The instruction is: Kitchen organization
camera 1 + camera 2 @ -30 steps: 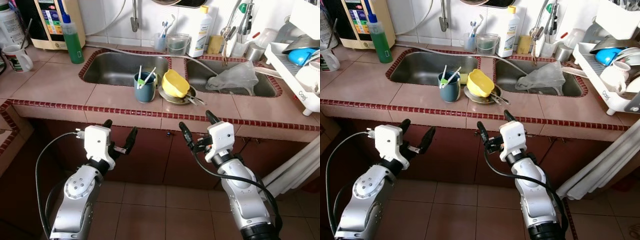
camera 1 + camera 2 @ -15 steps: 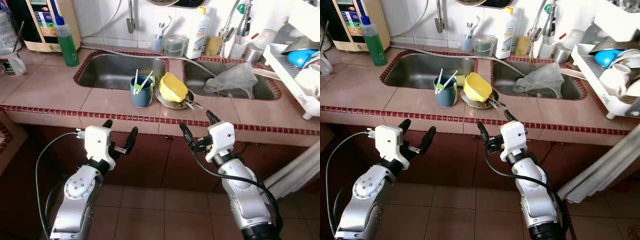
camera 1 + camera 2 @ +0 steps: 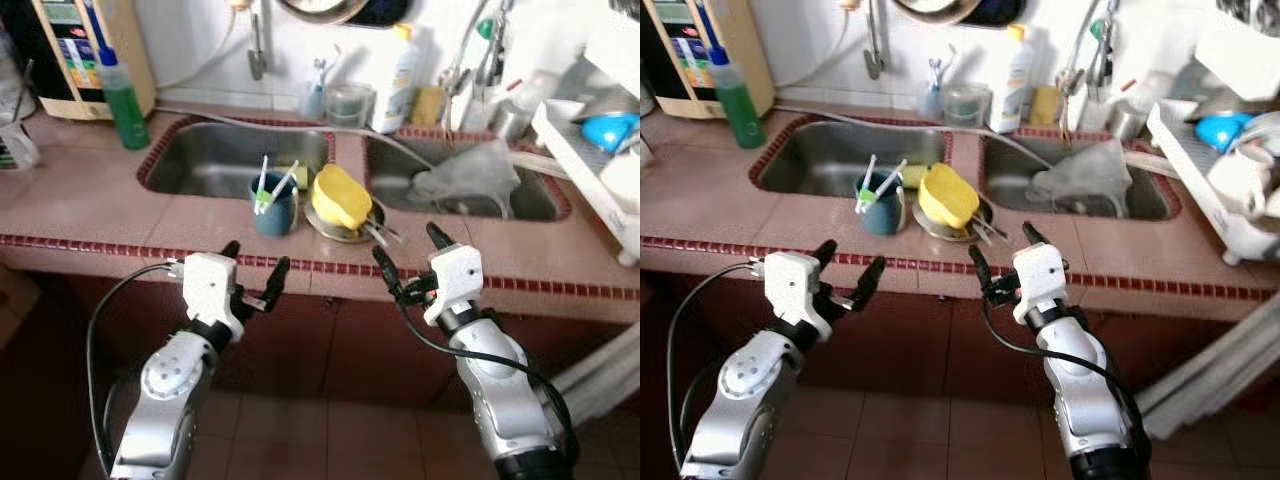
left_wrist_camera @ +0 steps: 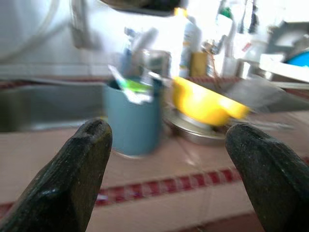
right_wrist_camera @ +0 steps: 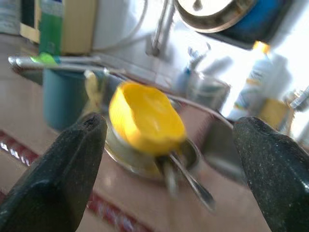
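The scene is a tiled kitchen counter (image 3: 90, 195) with a red-bordered front edge, carrying a double sink. The left basin (image 3: 215, 165) sits in the upper centre-left of the head views; the right basin (image 3: 520, 195) sits upper right and contains a crumpled clear plastic bag (image 3: 468, 170).

On the strip of counter between the basins and the front edge:
- A blue cup (image 3: 272, 207), upright, holding white and green utensils (image 3: 268, 185).
- A yellow bowl (image 3: 341, 195), tilted, resting on a metal plate (image 3: 345, 228) just right of the cup. Metal cutlery (image 3: 385, 233) lies across the plate's right side.

Along the back wall: a green soap bottle (image 3: 125, 100) at upper left, a white bottle (image 3: 405, 65) at upper centre, and a dish rack (image 3: 600, 150) at the right edge holding a blue item (identity cannot be determined).

The left gripper (image 3: 253, 276) is in the lower centre-left of the frame, at the counter's front edge, fingers spread wide with nothing between them. In the left wrist view the cup (image 4: 133, 121) and bowl (image 4: 207, 104) appear between its fingers (image 4: 72, 179).

The right gripper (image 3: 408, 258) is in the lower centre-right, at the counter's front edge, likewise spread wide and holding nothing. In its wrist view the bowl (image 5: 145, 118) is framed between the fingers (image 5: 63, 171).
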{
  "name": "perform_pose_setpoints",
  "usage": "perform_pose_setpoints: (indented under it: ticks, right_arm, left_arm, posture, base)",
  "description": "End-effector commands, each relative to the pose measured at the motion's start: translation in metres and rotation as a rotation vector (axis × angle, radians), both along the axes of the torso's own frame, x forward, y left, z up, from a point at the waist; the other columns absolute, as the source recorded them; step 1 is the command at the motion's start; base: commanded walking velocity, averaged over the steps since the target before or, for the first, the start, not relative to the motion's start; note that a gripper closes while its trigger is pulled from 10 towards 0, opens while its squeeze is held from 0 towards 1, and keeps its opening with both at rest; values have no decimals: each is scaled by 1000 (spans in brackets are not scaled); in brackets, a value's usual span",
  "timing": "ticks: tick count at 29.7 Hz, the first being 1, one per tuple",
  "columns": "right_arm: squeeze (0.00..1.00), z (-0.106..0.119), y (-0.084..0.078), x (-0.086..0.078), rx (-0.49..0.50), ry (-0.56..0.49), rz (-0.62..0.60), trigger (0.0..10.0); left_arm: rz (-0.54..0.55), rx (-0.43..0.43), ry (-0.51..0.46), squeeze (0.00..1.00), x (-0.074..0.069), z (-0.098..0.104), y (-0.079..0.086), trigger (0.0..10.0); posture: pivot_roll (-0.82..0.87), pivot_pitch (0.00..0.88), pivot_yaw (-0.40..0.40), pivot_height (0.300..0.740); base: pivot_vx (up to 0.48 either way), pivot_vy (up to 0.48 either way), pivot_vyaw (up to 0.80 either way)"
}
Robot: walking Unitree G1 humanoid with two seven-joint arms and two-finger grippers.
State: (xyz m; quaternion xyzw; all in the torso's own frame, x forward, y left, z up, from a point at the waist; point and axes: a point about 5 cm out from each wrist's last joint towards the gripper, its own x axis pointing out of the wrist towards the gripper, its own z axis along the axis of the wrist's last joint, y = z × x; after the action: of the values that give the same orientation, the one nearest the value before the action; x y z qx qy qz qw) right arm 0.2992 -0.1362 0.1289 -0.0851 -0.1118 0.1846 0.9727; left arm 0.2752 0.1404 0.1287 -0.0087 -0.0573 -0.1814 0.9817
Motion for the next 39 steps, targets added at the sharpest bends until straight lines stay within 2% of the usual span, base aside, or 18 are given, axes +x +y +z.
perform_pose_setpoints:
  ticks: [1,10,24,30,33,39]
  right_arm:
    - [0,2,7,1,11,-5,22,10000]
    - [0,3,7,1,10,-6,23,10000]
    - [0,1,7,-1,4,-1,22,10000]
    - [0,1,7,-2,-1,0,21,10000]
    - [0,2,7,-1,0,0,20,10000]
    - [0,4,11,-1,10,6,48,10000]
  left_arm:
    - [20,11,0,0,0,1,6,10000]
    - [24,12,-4,0,1,1,6,10000]
    - [12,27,-29,0,-2,2,2,10000]
    - [-32,46,-49,0,-4,3,-6,10000]
    - [-52,88,-54,0,-3,0,-14,10000]
    - [-78,81,-33,0,-1,-4,-25,10000]
  posture:
    - [7,14,-43,740]
    - [7,15,-42,740]
    - [1,26,-41,740]
    - [-3,28,-40,740]
    - [-6,29,-40,740]
    - [-16,34,-36,740]
  base:
    - [319,0,0]
    - [309,0,0]
    - [0,0,0]
    - [0,0,0]
    - [0,0,0]
    - [0,0,0]
